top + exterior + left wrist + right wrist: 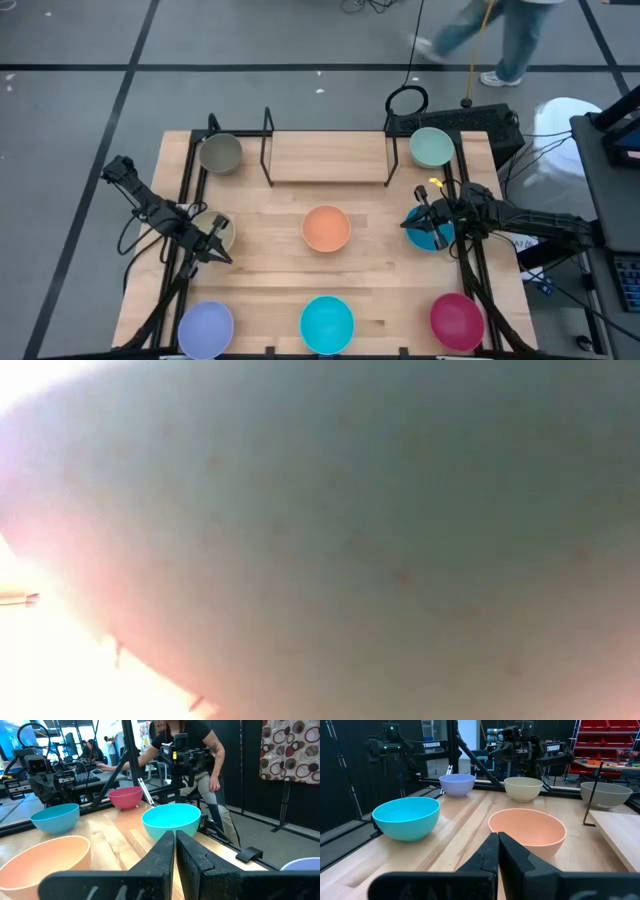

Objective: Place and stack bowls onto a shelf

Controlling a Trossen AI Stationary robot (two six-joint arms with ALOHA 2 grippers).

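Observation:
Eight bowls sit on the wooden table: grey-olive [220,153], mint green [432,147], orange [326,228], beige [210,228], blue [432,232], lavender [206,327], cyan [327,323] and magenta [456,320]. The shelf [328,158], a light board in black rods, stands at the far edge between the grey-olive and mint bowls. My left gripper [175,834] is shut and holds nothing; it hovers by the beige bowl [523,788]. My right gripper [498,836] is also shut and holds nothing, over the blue bowl [55,817].
Black frame rods run along the table's left and right sides [478,270]. A black loop and a power strip [480,120] lie beyond the far edge. A person [500,35] walks behind the table. A blurred close surface fills the low view.

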